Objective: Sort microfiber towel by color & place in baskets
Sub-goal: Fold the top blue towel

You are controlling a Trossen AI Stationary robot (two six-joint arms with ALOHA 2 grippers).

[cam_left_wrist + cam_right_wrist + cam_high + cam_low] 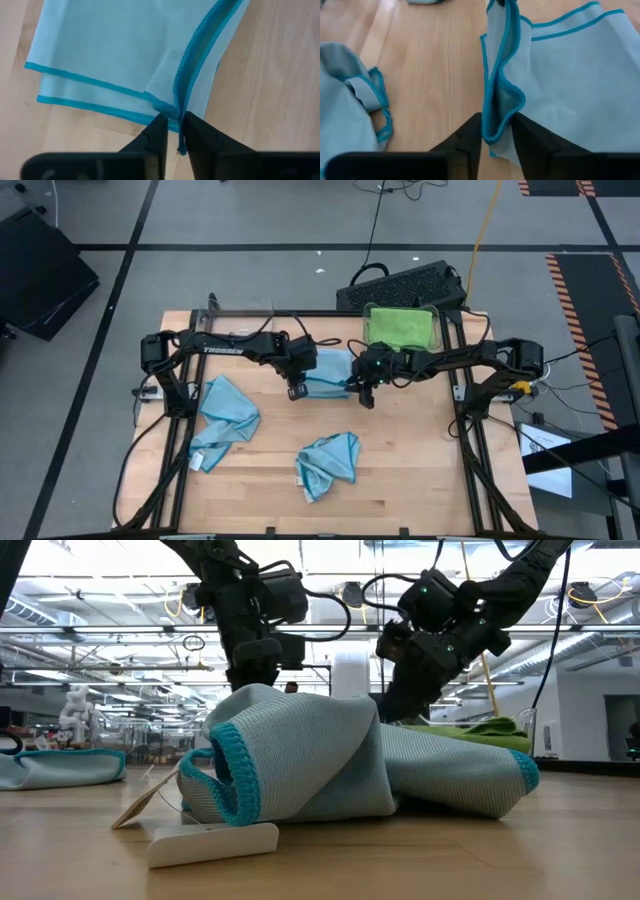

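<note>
A light blue towel (326,375) with a darker blue hem lies mid-table, between my two grippers. My left gripper (298,389) is shut on its left side and my right gripper (364,392) on its right side. Two more blue towels lie crumpled on the wood, one at the left (225,420) and one near the front (328,465). A green towel (400,326) lies in a clear basket (437,330) at the far right. My left gripper pinches the towel's hemmed corner (176,111) between its two fingers, coming steeply from above. The corner rises to the fingers; the rest (115,45) lies flat on the table in folded layers. My right gripper pinches a folded bit of the hemmed edge (501,107) between its two fingers, slanting down from the table's right side. That fold stands up slack between the fingers, and the rest (580,75) lies on the wood.
A black case (400,283) lies just beyond the table's far edge, behind the basket. Bare wood shows at the front right (420,470). In the low view the front towel (300,765) with its paper tag (140,808) fills the foreground.
</note>
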